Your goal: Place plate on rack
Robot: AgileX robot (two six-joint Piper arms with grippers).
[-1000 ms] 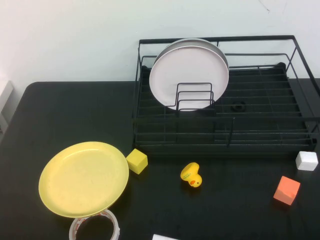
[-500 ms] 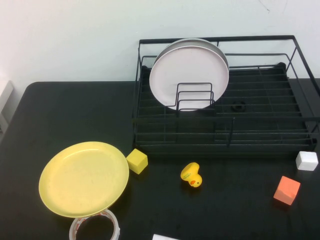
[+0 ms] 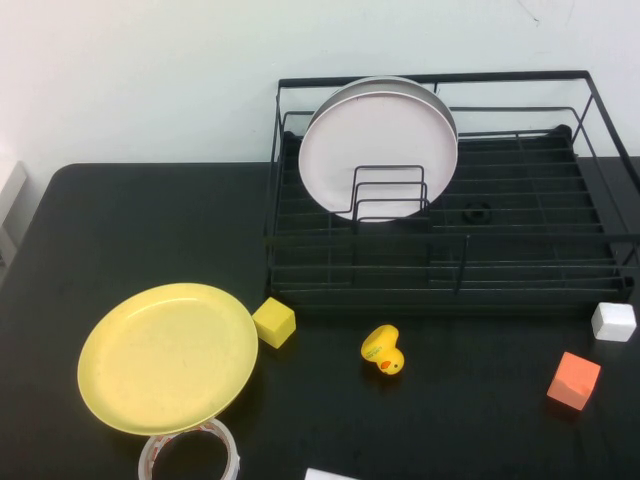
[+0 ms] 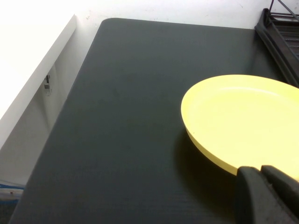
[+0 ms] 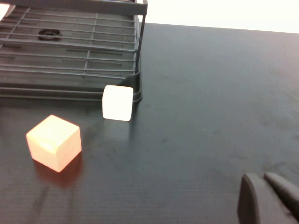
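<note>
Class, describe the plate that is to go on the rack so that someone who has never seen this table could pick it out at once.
Start at the black wire rack at the table's far right; the plate lies flat on the near left, beside a small yellow cube. It is plain glossy yellow, while the other plate is pale and stands upright in the rack. Left end effector sits near its rim; right end effector is over bare table.

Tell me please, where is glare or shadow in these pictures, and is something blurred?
High view: even light, soft sheen on the yellow plate. Left wrist view: white ledge overexposed; plate shadow on the table; left gripper blurred in the corner. Right wrist view: white cube glows, bright strip behind; right gripper blurred.
</note>
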